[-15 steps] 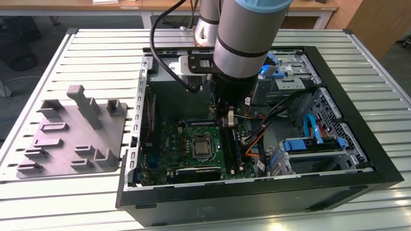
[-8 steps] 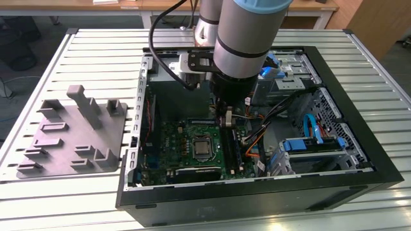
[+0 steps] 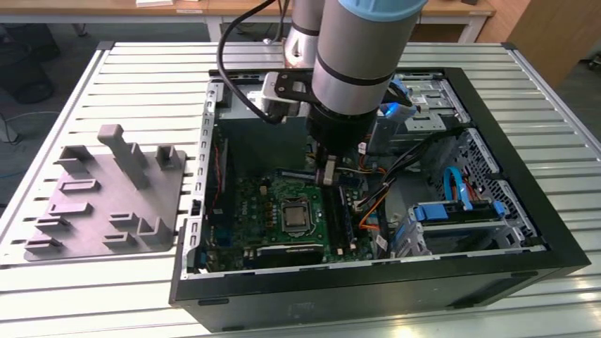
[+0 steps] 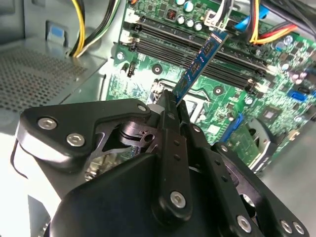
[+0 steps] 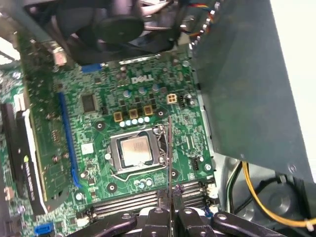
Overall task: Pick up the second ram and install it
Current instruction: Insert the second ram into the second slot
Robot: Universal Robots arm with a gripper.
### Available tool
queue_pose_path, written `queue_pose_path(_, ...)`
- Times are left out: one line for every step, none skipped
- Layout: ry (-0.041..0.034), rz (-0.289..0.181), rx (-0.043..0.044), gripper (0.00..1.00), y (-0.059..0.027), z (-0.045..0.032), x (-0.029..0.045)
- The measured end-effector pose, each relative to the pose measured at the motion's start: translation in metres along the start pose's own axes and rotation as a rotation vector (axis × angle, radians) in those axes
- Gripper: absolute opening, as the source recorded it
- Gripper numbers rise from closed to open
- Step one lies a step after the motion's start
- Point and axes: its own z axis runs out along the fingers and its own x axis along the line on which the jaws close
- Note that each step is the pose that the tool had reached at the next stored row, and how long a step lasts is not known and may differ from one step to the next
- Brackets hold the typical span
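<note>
**Item 1, gripper** (image 4: 174,106): it is clenching the second ram (image 4: 200,64), its 2 fingers (image 4: 170,148) pinching the stick near its middle. In the exterior view the gripper (image 3: 327,176) is hanging inside the open computer case (image 3: 376,289), on the end of the arm (image 3: 362,49).

**Item 2, second ram:** it is sticking out on both sides of the fingers above the motherboard (image 4: 148,84). One end is lying over the long black memory slots (image 4: 163,44), but whether it is touching them cannot be told. In the first wrist view the stick (image 5: 169,158) is showing edge-on as a thin line beside the processor socket (image 5: 136,150).

**Item 3, grey holder block** (image 3: 103,204): it is sitting on the slatted table (image 3: 141,70), at the exterior view's left, well apart from the gripper.

**Item 4, yellow cable** (image 5: 252,192): it is curving beside the board in the first wrist view.
</note>
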Motion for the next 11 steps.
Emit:
queue_pose_path(-0.0011,0.016,0.0012,0.14,0.0000,0.0000,0.0000)
queue_pose_path(-0.0021,0.032,0.0023,0.14,0.0000,0.0001,0.0000)
queue_pose_path(-0.0031,0.046,0.0033,0.14,0.0000,0.0001,0.0000)
queue_pose_path(-0.0040,0.060,0.0043,0.14,0.0000,0.0001,0.0000)
queue_pose_path(-0.0048,0.073,0.0054,0.14,0.0000,0.0001,0.0000)
queue_pose_path(-0.0057,0.086,0.0063,0.14,0.0000,0.0002,0.0000)
queue_pose_path(-0.0066,0.099,0.0073,0.14,0.0000,0.0002,0.0000)
queue_pose_path(-0.0074,0.111,0.0081,0.14,0.0000,0.0002,0.0000)
queue_pose_path(-0.0081,0.123,0.0090,0.14,0.0000,0.0002,0.0000)
queue_pose_path(-0.0089,0.135,0.0098,0.14,0.0000,0.0002,0.0000)
queue_pose_path(-0.0097,0.146,0.0107,0.14,0.0000,0.0002,0.0000)
